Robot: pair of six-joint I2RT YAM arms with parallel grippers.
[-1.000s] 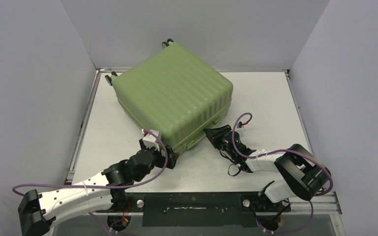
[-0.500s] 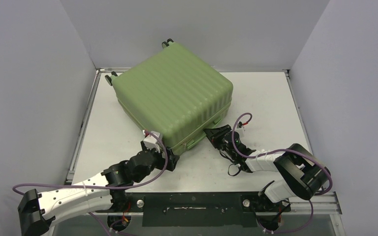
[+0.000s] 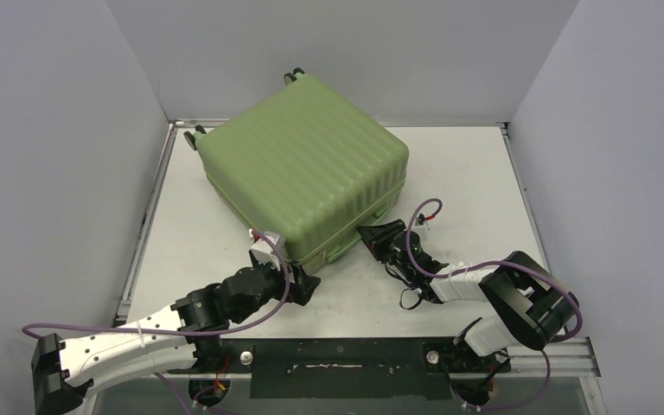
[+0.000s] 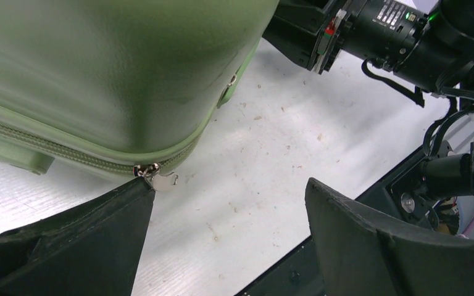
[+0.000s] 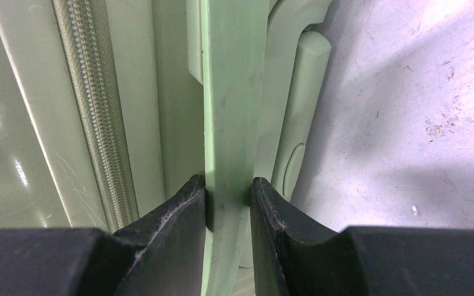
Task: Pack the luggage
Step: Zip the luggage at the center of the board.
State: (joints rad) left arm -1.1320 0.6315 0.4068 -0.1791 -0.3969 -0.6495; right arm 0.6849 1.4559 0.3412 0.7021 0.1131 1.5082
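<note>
The luggage [image 3: 307, 169] is a light-green ribbed hard-shell suitcase lying closed and flat at the table's back middle, wheels toward the back wall. My left gripper [image 3: 298, 281] is open at its near corner. In the left wrist view the silver zipper pull [image 4: 155, 177] hangs from the zip just past one fingertip [image 4: 129, 203], and nothing is between the fingers. My right gripper [image 3: 372, 235] is shut on the suitcase's green side handle [image 5: 228, 111] at the near right side, with the zip line [image 5: 95, 117] beside it. The lining is hidden.
The white table [image 3: 475, 190] has grey walls on three sides and a raised rail along its left edge [image 3: 143, 233]. A black frame bar [image 3: 346, 354] runs along the near edge by the arm bases. Purple cables loop from both wrists.
My left arm has shifted slightly nearer by the suitcase's near corner. The right gripper and the suitcase have hardly moved.
</note>
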